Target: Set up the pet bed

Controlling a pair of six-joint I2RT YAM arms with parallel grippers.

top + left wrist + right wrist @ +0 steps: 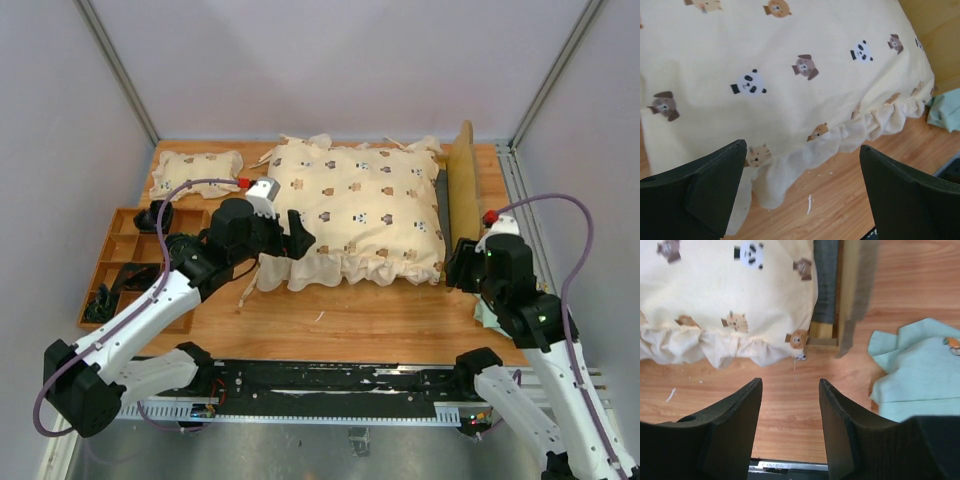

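My left gripper [802, 150]: jaws wide apart, empty, over quilt [790, 70] ruffle. My right gripper [790, 385]: parted, empty, by pet bed [826, 285] corner.

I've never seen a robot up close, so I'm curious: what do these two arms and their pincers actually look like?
Both the left arm and right arm have white shells with bulky black joints. A lilac-grey cable loops along each, ending in a red plug. The left gripper and right gripper each carry two matte black, wedge-shaped fingers.
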